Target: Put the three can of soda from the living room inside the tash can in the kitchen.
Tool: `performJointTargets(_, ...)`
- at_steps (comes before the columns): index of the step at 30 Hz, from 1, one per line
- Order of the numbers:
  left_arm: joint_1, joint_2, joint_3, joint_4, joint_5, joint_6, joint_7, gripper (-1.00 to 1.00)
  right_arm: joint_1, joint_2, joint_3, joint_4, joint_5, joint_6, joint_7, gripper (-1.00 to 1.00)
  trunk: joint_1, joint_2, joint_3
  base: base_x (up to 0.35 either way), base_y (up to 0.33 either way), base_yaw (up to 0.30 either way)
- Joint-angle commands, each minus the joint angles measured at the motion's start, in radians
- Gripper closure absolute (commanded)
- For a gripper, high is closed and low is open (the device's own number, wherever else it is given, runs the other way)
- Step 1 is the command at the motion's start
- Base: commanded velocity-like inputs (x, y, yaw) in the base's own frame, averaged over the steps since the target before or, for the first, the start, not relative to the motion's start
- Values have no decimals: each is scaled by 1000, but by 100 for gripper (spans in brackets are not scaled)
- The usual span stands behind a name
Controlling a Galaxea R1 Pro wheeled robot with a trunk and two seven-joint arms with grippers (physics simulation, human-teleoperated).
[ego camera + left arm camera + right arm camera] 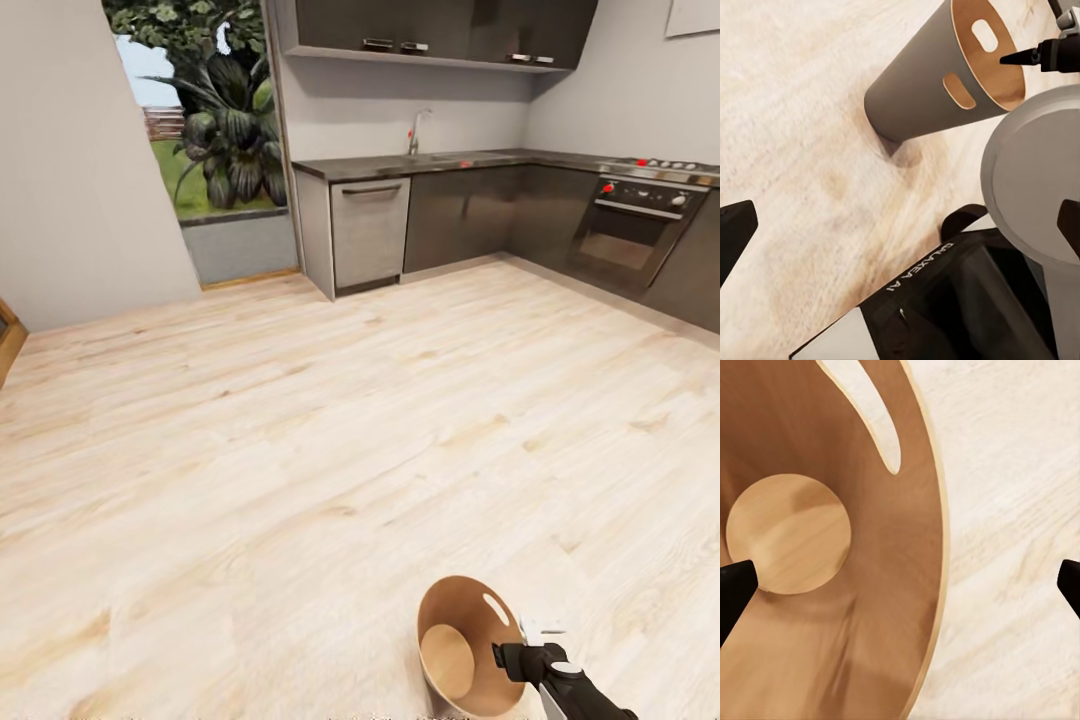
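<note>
1. The kitchen point(470, 200) fills the far end of the head view: grey cabinet fronts, a dark countertop point(430, 162) with a tap, an oven point(630, 225) at the far right, dark upper cupboards point(440, 30) above. A tall opening at the far left shows garden plants.

2. The pale wood plank floor point(300, 450) runs from the cabinets to the near edge of the view. No soda cans are seen on it, nor anywhere in these views.

3. The tash can point(465, 645) stands on the floor near the robot's base, close to the near edge of the head view and right of centre. Its brown inside is bare down to the round bottom, and an oval hand-hole sits near the rim. In the left wrist view the bin point(937, 75) shows its grey outside.

4. The right claw point(512, 658) hangs at the bin's rim, aimed into the mouth; in its own view the dark fingertips point(735, 585) stand well apart, released and carrying nothing. Judgement: this posture suits a drop into the bin.

5. The left claw point(900, 232) is likewise spread wide, holding nothing, pointing at the floor beside the bin.
</note>
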Motion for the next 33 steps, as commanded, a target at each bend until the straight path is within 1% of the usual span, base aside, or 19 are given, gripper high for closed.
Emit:
performJointTargets(1, 0, 0, 0, 0, 0, 0, 0, -100, 0, -1, 0, 0, 0, 0, 0, -100, 0, 0, -2, 0, 0, 0)
performJointTargets(33, 0, 0, 0, 0, 0, 0, 0, -100, 0, -1, 0, 0, 0, 0, 0, -100, 0, 0, -52, 0, 0, 0)
